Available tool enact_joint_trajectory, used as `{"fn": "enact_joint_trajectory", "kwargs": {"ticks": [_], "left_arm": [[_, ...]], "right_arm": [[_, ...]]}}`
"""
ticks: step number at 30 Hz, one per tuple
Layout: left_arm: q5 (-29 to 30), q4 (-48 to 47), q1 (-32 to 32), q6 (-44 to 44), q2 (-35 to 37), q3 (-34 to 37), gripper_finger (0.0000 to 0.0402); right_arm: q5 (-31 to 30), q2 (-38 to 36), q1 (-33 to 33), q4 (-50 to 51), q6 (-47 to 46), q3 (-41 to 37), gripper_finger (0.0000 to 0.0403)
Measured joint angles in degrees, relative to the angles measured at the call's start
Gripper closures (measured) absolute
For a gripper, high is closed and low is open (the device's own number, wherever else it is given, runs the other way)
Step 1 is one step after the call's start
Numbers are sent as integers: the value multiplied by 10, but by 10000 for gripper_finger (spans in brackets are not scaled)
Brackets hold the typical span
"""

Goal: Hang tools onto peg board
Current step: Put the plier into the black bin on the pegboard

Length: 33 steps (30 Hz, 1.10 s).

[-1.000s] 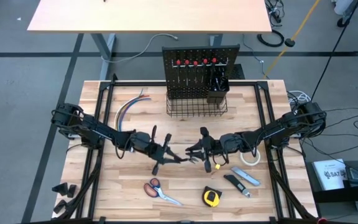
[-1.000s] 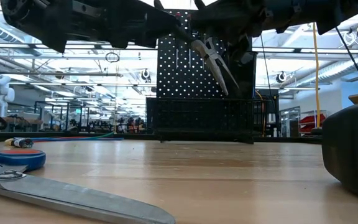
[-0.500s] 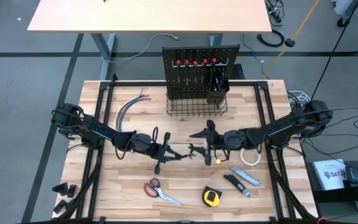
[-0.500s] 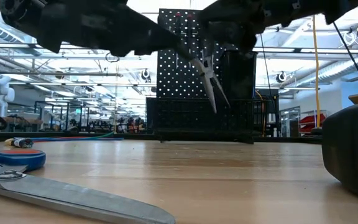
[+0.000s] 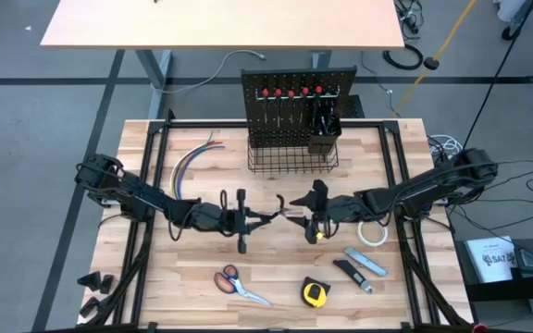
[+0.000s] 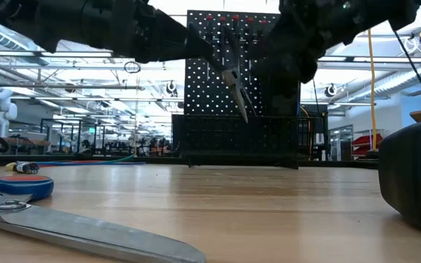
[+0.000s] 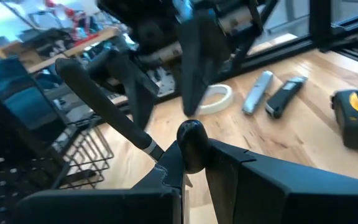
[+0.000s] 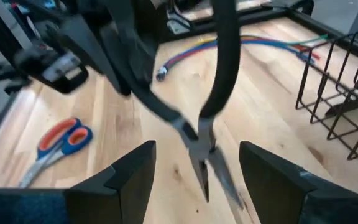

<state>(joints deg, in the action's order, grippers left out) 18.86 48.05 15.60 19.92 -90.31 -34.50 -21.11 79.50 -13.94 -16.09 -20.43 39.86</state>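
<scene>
Black-handled needle-nose pliers hang in the air over the middle of the table, with my left gripper shut on them. In the low view their silver jaws point down in front of the peg board. My right gripper is open, a finger on either side of the pliers' jaws without touching them. Red-handled tools hang on the peg board above its wire basket. My left gripper pinches the rounded end of one black handle between its two fingers. The fingers come about level from the table's left. The other handle sticks out free, and the pliers are lifted clear of the table, jaws toward my right gripper.
On the near half of the table lie orange-handled scissors, a yellow tape measure, a grey utility knife and a white tape roll. Coloured wires lie at the far left. The black frame rails run along both sides.
My right gripper has opened, let go of the pliers and drawn back a little toward the table's right edge. My left gripper has turned at the wrist while shifting a little at the same height, and the pliers have swung so that their jaws point more steeply down.
</scene>
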Motion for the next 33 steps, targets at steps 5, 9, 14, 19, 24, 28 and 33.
{"fn": "enact_joint_trajectory", "kwargs": {"ticks": [5,9,14,19,24,28,33], "left_arm": [[11,19,7,1,2,0,365],[12,21,7,0,2,0,365],[12,26,7,-1,2,0,365],[14,26,6,-1,2,0,365],[15,29,5,-21,2,0,365],[14,30,5,-27,2,0,365],[14,30,5,-30,2,0,365]], "right_arm": [[2,34,1,-8,1,0,179],[0,67,1,-45,45,0,179],[-4,88,2,-103,97,0,179],[-32,92,1,-111,110,0,179],[-41,108,3,-145,108,0,179],[-43,129,5,-192,124,0,179],[-47,151,5,-225,151,0,187]]}}
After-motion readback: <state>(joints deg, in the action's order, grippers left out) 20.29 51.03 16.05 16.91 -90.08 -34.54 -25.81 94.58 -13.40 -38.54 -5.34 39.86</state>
